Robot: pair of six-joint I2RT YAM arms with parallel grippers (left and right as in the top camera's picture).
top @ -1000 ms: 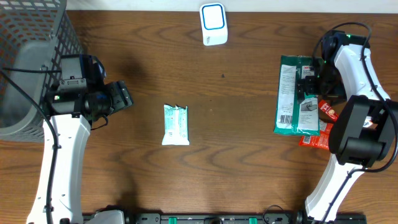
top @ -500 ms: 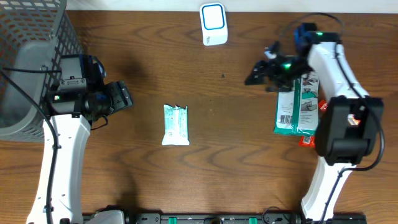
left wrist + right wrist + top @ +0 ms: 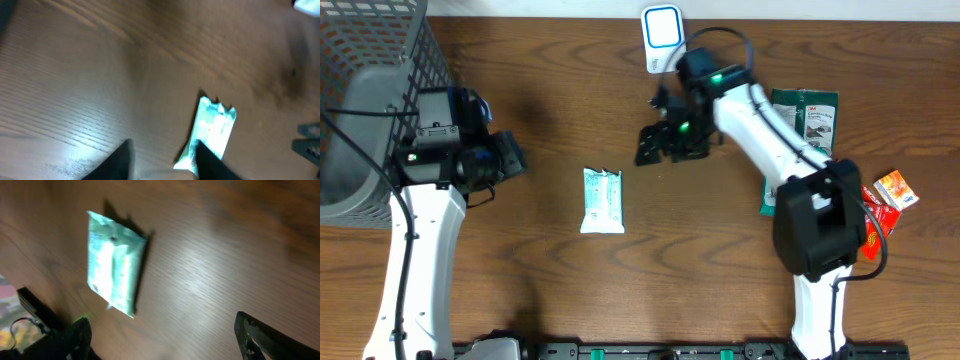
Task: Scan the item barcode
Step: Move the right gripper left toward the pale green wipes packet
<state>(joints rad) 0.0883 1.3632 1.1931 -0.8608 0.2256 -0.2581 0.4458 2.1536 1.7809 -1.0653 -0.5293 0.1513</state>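
The overhead camera looks straight down on the whole counter. It is far enough off to take in both arms, the wire basket at the left edge and the small packet near the middle. The left wrist camera sits low and close over the wood, looking out past the left claw at its bottom edge. The right wrist camera, also close, looks down at a tilt past the right claw. Both wrist views are blurred, yet each seems to show that same packet, so all three views share it.
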